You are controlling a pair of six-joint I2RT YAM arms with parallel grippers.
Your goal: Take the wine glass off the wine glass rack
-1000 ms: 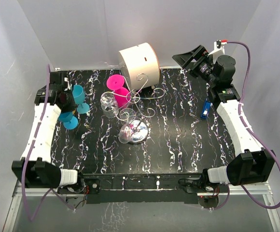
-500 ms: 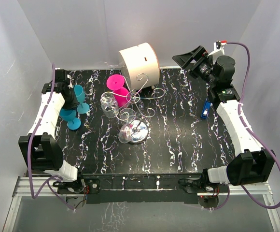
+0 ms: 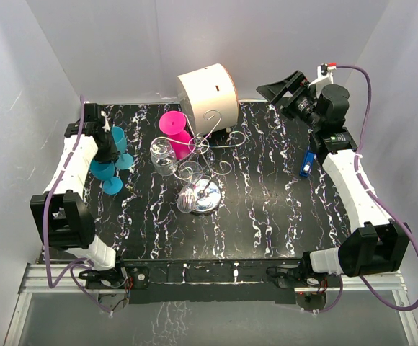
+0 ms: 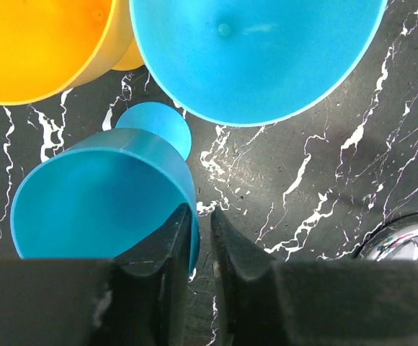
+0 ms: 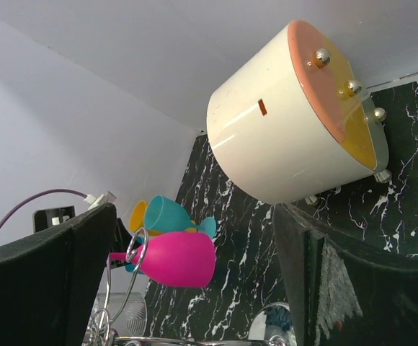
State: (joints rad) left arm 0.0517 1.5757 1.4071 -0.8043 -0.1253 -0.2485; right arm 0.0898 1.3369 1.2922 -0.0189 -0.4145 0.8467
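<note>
The silver wire wine glass rack [image 3: 203, 153] stands mid-table on its chrome base [image 3: 210, 202]. A pink wine glass [image 3: 174, 131] hangs on a left arm of the rack and also shows in the right wrist view [image 5: 176, 259]. A clear glass [image 3: 163, 155] hangs beside it. My left gripper [image 3: 109, 145] is at the far left, over a blue wine glass [image 4: 94, 202]. One finger is inside the cup and one outside, with a thin gap beside the rim [image 4: 199, 213]. My right gripper [image 3: 286, 86] is raised at the back right, wide open and empty [image 5: 194, 210].
A white drum [image 3: 207, 92] lies behind the rack. Another blue glass foot [image 4: 259, 58] and an orange cup [image 4: 36, 43] crowd the left gripper. A small blue object [image 3: 306, 164] lies at the right. White walls enclose the black marbled table [image 3: 267, 209].
My left arm has folded, its elbow moving from the near left corner up along the left wall. Its gripper stayed at the blue glasses. The right arm and the rack have not moved.
</note>
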